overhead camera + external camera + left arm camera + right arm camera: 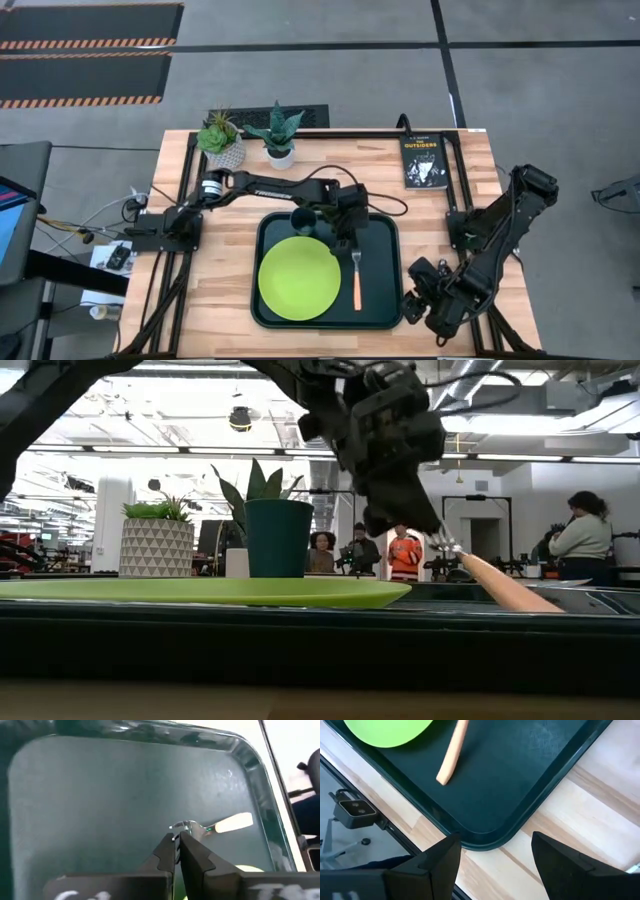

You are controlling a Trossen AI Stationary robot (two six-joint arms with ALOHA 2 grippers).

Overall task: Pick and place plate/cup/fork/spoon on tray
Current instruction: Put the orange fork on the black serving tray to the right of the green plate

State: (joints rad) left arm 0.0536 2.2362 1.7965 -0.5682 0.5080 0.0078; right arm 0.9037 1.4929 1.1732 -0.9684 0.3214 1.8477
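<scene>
The dark green tray [385, 300] lies mid-table. On it are the lime-green plate [298, 278], the dark teal cup [303, 220] at its far side, and the orange-handled fork [357, 285] to the right of the plate. My left gripper [347, 243] is over the tray's far part, shut at the fork's metal end. My right gripper [495, 865] is open and empty, above the tray's near right corner [490, 840]. The spoon is not in view. My left gripper pinches the fork's metal tine end [186, 825] between the tips of its two fingers [192, 857]. The fingers slant down from the far side, roughly along the fork. The orange handle [505, 588] runs toward the near edge, and its free end lies on the tray.
Two potted plants [225, 148] [281, 150] stand at the table's far left edge and a black book [424, 160] at the far right. Bare wood lies left and right of the tray. Several people [575, 535] show in the room beyond.
</scene>
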